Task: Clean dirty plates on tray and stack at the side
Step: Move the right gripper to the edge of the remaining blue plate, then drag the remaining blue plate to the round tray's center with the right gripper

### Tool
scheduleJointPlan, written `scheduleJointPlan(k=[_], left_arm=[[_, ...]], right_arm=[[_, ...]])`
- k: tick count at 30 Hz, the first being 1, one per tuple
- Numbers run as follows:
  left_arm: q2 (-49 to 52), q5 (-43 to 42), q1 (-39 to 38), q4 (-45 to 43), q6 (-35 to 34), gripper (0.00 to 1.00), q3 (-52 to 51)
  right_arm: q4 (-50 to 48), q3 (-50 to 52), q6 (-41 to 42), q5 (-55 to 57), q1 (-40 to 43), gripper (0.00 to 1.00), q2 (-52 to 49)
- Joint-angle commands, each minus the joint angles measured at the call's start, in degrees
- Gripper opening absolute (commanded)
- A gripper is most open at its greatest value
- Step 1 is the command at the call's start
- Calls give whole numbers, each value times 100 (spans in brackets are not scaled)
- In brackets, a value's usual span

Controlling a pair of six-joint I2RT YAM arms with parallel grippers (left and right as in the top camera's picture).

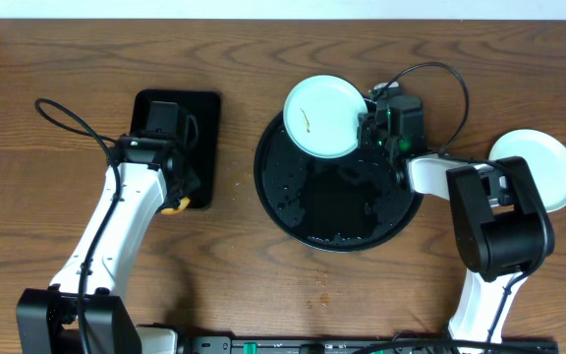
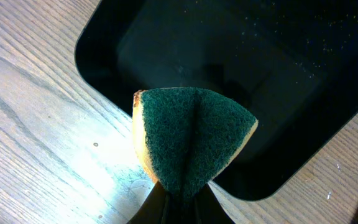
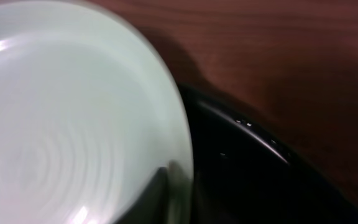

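A pale blue-white plate (image 1: 322, 118) with a brown smear sits tilted over the upper left rim of the round black tray (image 1: 275, 197). My right gripper (image 1: 369, 126) is shut on that plate's right edge. In the right wrist view the plate (image 3: 73, 124) fills the left side, one dark finger (image 3: 157, 190) lies on its face, and the tray's rim (image 3: 260, 140) runs behind it. My left gripper (image 2: 179, 202) is shut on a green and yellow sponge (image 2: 191, 137), held over the near corner of a rectangular black tray (image 2: 229, 50).
A second pale plate (image 1: 543, 167) lies on the wooden table at the right, partly behind my right arm. The rectangular black tray (image 1: 204, 108) is at the left of the round one. Droplets speckle the round tray's floor.
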State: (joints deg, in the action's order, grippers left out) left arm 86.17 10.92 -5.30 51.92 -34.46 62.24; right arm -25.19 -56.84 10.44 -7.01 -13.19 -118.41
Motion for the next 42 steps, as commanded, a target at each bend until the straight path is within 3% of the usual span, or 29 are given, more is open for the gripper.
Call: scheduleJointPlan(k=[1,5,10,16,23,24,27,29,34,37,40,42], left_arm=[[26,114,20,-22,35,8,-31],[26,116,20,-20,35,7,-31],[26,116,20,-17,37,8,-31],[26,116,20,-17,39,8,-33],[26,114,20,-20,37,8,-31],[26,116,20,-20,37,8,-31],[26,116,20,-20,39,8,-31],[26,116,20,-20,39,8,-31],[26,116,20,-28,39,8,-33],[26,116,20,-44,39,8,-33],[26,116,20,-42,39,8,-33],[26,116,20,-39,39,8,-31]], right_arm=[[120,-59,79,-162,-39,1,173],[772,-59,114,-153,-39,1,745],[2675,-59,140,562,-39,1,1773],[4542,-55,704,682,-39,1,2212],[4863,101,1563,671,-39,1,1969],[4861,109,1749,651,-39,5,1954],[4809,107,1956,321,-39,28,1950],[4763,94,1679,-61,-37,44,1952],[5117,-214,-76,-509,57,56,1952],[5187,-398,-835,-505,192,55,1950],[5021,-444,-1231,-483,354,39,1950],[4933,-444,-1412,-483,431,36,1912]])
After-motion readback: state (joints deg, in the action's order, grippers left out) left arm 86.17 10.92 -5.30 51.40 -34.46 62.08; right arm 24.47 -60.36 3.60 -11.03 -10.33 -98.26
